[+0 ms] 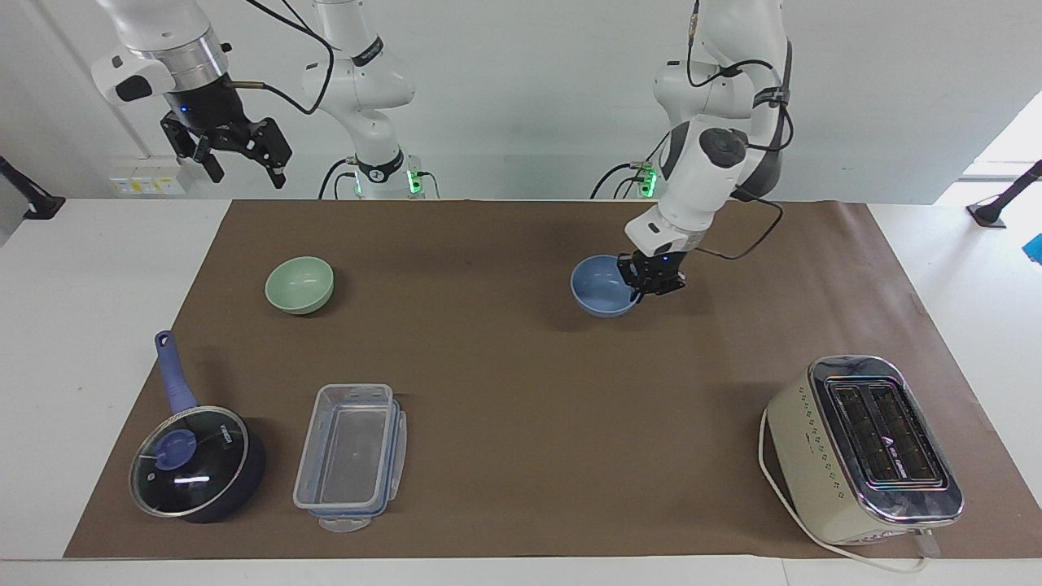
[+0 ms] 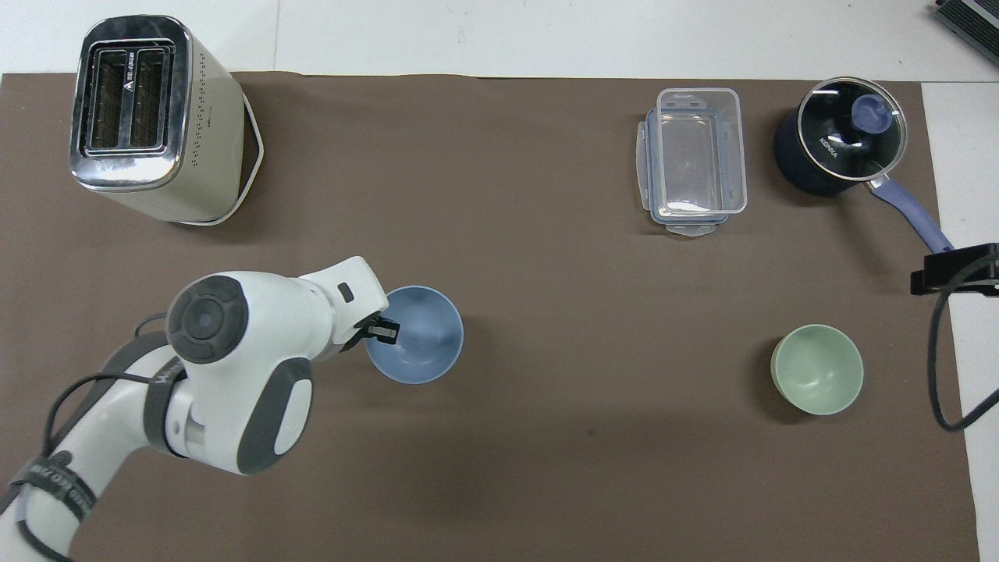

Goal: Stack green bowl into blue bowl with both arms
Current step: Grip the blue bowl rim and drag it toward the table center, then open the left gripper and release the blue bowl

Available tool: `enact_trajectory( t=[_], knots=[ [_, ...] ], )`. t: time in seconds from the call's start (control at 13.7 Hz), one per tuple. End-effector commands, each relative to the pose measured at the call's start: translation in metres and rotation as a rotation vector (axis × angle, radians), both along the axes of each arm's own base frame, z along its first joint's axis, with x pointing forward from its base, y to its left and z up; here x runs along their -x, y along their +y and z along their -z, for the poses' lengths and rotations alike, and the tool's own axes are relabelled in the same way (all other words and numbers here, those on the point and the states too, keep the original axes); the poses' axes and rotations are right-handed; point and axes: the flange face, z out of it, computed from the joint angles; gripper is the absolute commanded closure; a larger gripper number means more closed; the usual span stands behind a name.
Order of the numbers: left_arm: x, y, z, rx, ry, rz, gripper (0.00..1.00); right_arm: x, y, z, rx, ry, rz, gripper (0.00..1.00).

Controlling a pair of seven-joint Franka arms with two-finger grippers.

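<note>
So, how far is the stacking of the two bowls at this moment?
Done: the left gripper has the blue bowl by its rim. In hand: it holds the bowl just above the mat, around the table's middle. Left: the green bowl sits untouched toward the right arm's end; the right gripper waits high and open. Nothing is stacked.

Black two-finger left gripper (image 2: 382,331): largely hidden beneath its white wrist. Black two-finger right gripper (image 2: 956,269): cut by overhead edge.
</note>
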Motion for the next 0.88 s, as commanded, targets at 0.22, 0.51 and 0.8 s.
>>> enact_trajectory(
  t=[0.22,0.51,0.8],
  knots=[
    [0.007,-0.032,0.041,0.015,0.014,-0.086,1.0,0.004,0.001,-0.003,-0.01,0.005,0.009,0.0],
    [0.007,-0.028,0.041,0.008,0.046,-0.134,0.35,0.004,0.001,-0.003,-0.008,0.005,0.009,0.0],
    [-0.007,-0.02,0.019,0.017,0.04,-0.152,0.0,0.004,0.0,-0.003,-0.008,0.005,0.01,0.0]
  ],
)
